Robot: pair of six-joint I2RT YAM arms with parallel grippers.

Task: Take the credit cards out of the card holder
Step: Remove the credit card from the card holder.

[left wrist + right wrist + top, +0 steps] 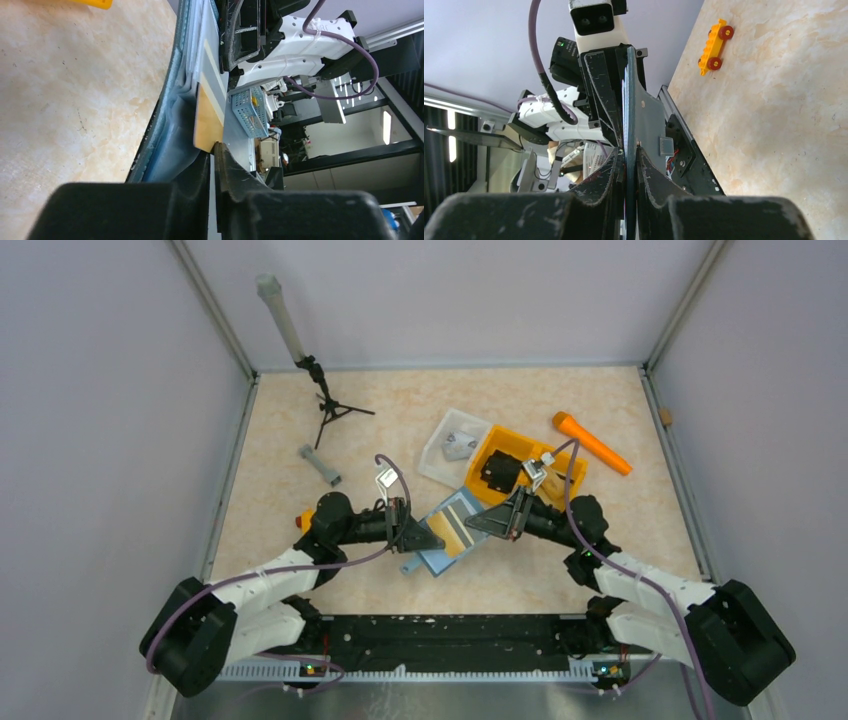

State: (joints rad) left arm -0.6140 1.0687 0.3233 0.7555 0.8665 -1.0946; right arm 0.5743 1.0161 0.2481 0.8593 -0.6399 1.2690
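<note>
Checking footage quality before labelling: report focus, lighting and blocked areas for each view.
Top external: even light, soft shadows, card holder sharp. Left wrist: left gripper blurred and dark across the bottom, bright light strip in the background. Right wrist: right gripper out of focus, yellow toy car crisp.
</note>
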